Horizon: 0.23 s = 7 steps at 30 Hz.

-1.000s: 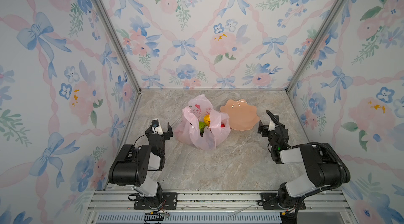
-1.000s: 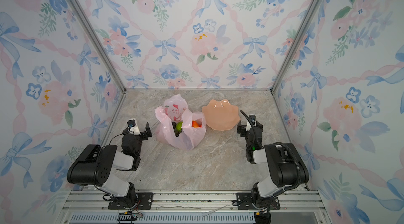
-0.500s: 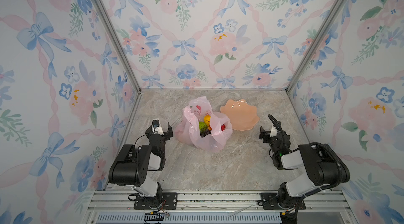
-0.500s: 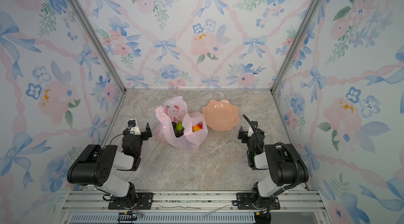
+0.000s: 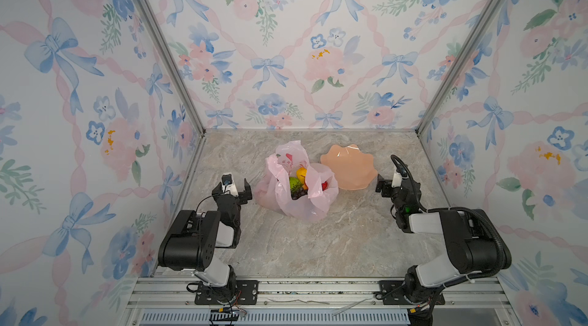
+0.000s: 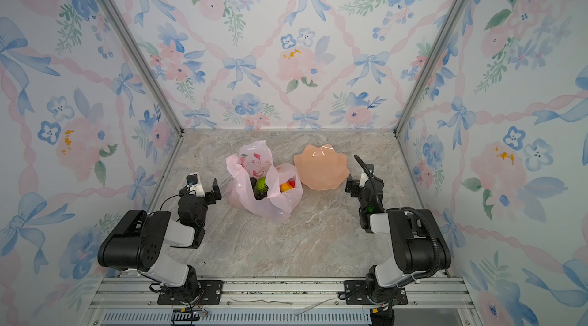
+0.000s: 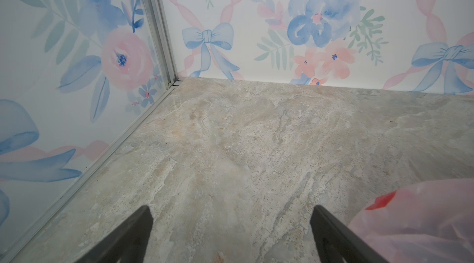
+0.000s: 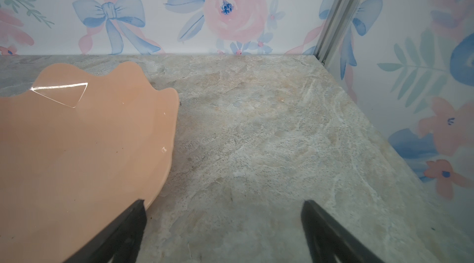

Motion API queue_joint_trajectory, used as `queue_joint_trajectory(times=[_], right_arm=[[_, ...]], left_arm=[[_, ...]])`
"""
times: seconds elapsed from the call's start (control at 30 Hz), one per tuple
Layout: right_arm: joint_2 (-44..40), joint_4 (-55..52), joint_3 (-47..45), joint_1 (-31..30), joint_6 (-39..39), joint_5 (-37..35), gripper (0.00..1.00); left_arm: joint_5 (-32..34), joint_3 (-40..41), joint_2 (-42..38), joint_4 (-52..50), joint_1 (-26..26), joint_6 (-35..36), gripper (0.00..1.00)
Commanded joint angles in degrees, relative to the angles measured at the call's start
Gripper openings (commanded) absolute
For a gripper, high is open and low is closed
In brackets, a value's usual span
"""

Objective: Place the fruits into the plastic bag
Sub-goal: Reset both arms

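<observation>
1. Top views both show one plastic bag (image 5: pixel 302 210) on the table (image 5: pixel 318 245), mouth open, with the fruits (image 5: pixel 294 183) inside. Four colours show: yellow, green, red and dark purple.
2. One peach dish (image 5: pixel 348 168) sits just beside the bag.
3. Two claws, the left gripper (image 7: pixel 230 209) and the right gripper (image 8: pixel 223 201), are both spread wide and hold nothing.

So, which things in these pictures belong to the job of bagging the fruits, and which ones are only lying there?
Job:
pink plastic bag, open on top
toy fruits inside it: green kiwi half, yellow fruit, dark grapes, red-orange mango
left gripper and right gripper, both open and empty

Lying about:
peach scalloped dish, empty, beside the bag
</observation>
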State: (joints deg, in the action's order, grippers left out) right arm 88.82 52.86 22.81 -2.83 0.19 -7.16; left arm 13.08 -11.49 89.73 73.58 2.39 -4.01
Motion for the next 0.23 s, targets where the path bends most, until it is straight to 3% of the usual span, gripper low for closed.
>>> queue_joint_trajectory(times=[0.0,0.2], right_arm=[[0.0,-1.0,-0.2,-0.6,-0.3,-0.6,0.96],[-0.1,-1.0,-0.2,-0.5,-0.3,-0.3,0.96]], left_arm=[[0.6,-0.6,0.5,0.1,0.3,1.1,0.98],[0.7,-0.6,0.4,0.2,0.3,1.0,0.98]])
